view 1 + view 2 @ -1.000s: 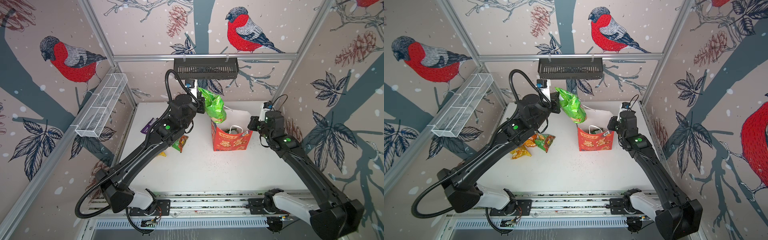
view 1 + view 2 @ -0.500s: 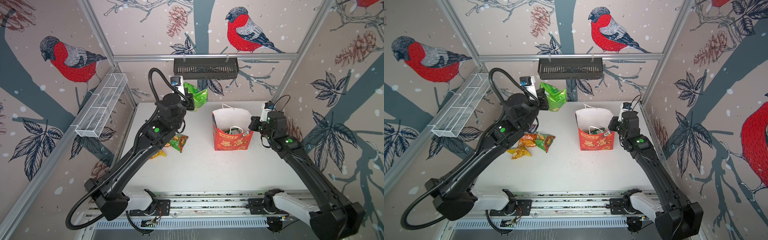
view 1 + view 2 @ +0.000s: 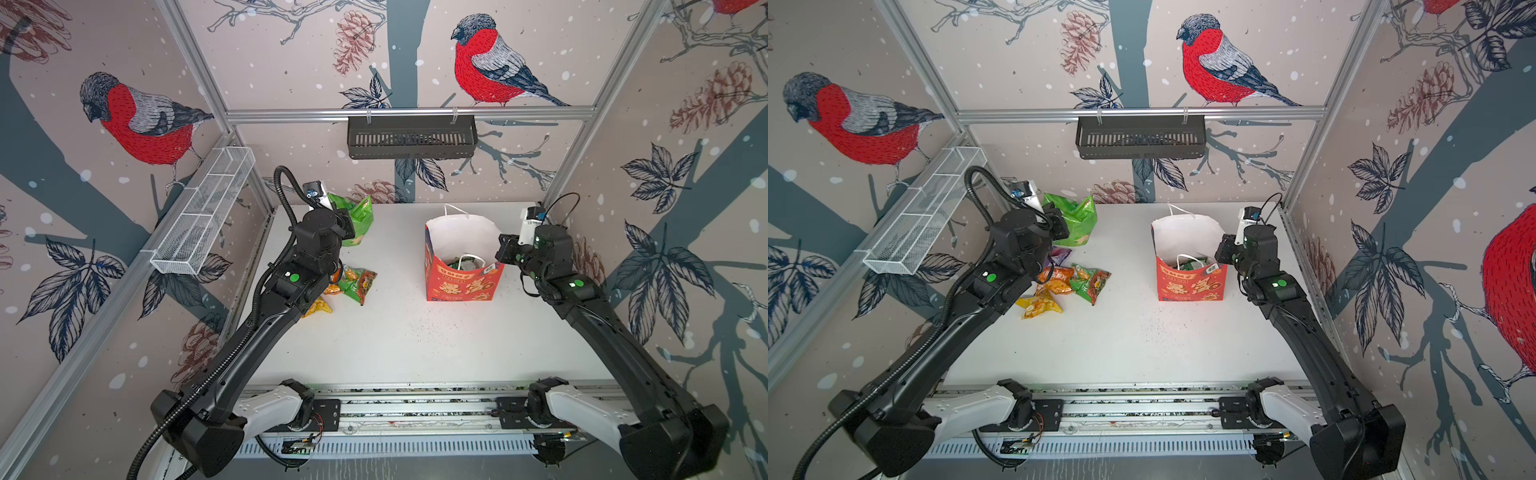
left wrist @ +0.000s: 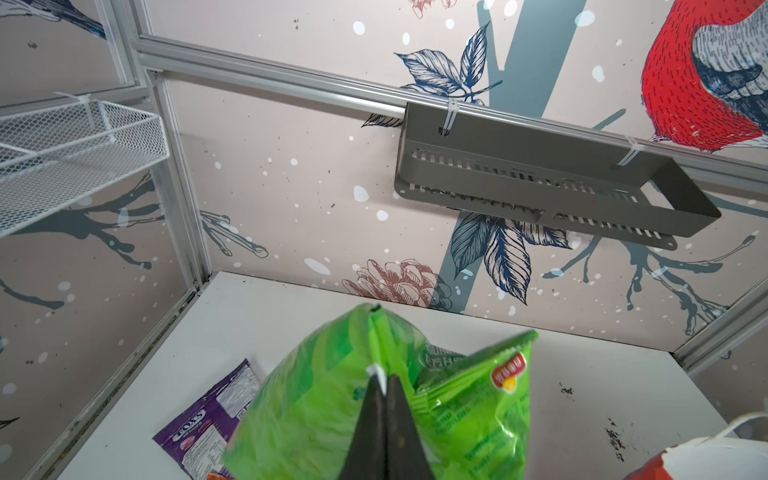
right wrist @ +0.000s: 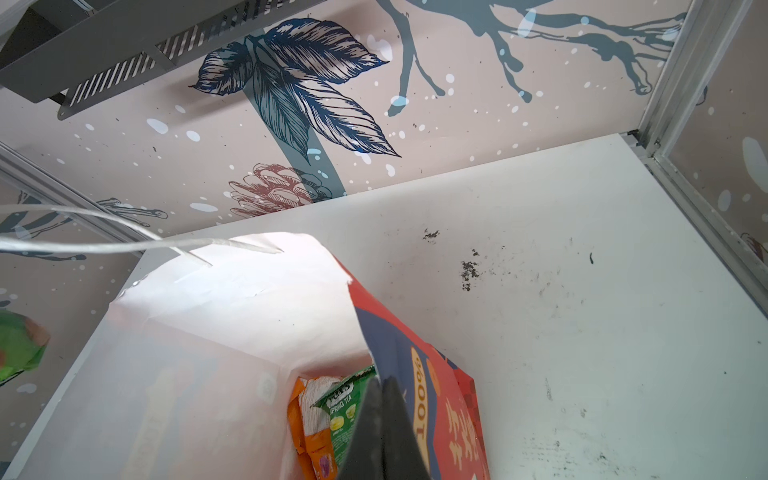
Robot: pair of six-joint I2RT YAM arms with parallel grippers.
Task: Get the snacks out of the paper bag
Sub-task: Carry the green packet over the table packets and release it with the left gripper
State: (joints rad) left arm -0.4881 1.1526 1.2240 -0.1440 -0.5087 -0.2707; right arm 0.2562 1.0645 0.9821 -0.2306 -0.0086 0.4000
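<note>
The red paper bag (image 3: pixel 459 284) stands upright right of the middle in both top views, its mouth open. My right gripper (image 5: pixel 382 384) is shut on the rim of its right side wall (image 5: pixel 440 399). Inside lie an orange packet (image 5: pixel 309 419) and a green packet (image 5: pixel 340 411). My left gripper (image 4: pixel 384 380) is shut on a bright green packet (image 4: pixel 316 407), held above the table's far left corner. Below it lies a purple packet (image 4: pixel 208 424). Orange (image 3: pixel 1054 280), yellow (image 3: pixel 1040 305) and green-red (image 3: pixel 1092 284) snacks lie together left of the bag.
A black slotted basket (image 3: pixel 411 137) hangs on the back wall. A white wire basket (image 3: pixel 203 220) runs along the left wall. The arms' base rail (image 3: pixel 415 409) lines the front edge. Dark crumbs speckle the table (image 5: pixel 469 270) near the bag.
My left arm has carried the bright green packet from above the bag leftward and down toward the far left corner. The right gripper has stayed on the bag's rim.
</note>
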